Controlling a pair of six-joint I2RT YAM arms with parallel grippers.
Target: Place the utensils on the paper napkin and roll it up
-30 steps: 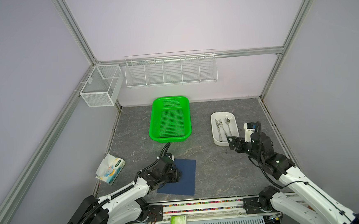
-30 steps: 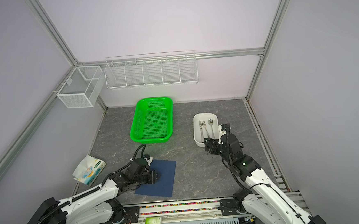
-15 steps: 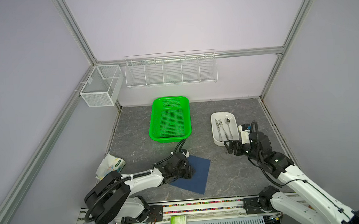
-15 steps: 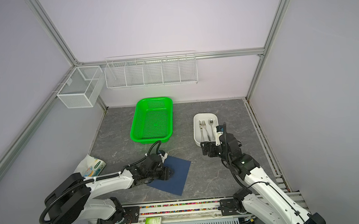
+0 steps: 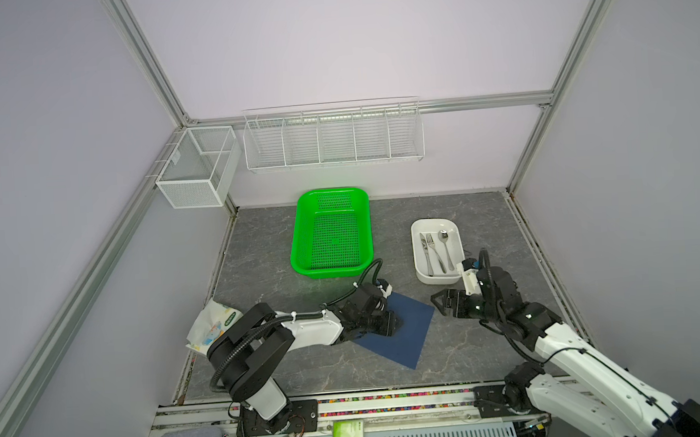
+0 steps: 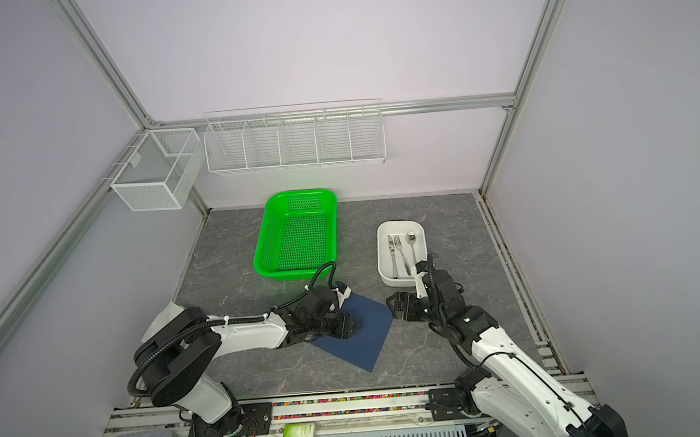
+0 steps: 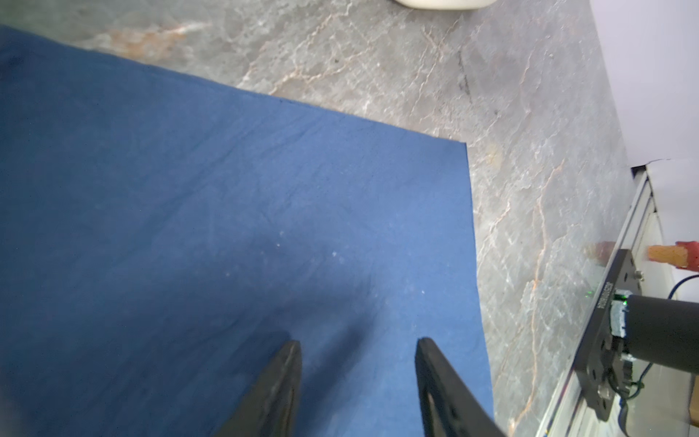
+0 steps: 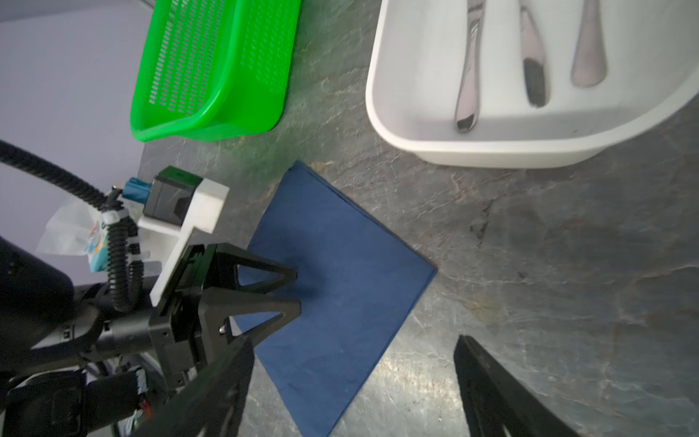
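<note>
Left wrist, paper napkin (image 7: 227, 234) corner, tabletop (image 7: 529, 162) beyond

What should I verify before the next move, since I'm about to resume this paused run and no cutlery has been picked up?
1. The paper napkin lies flat on the table: ok.
2. All three utensils are in the white tray: ok, side by side.
3. The right gripper is open and empty: ok.
4. The left gripper is off the napkin: not ok; its parted tips sit over the sheet.
5. The left gripper is pressing the napkin down: cannot tell.
6. The right gripper's way to the tray is free: looks ok; nothing lies between them.
</note>
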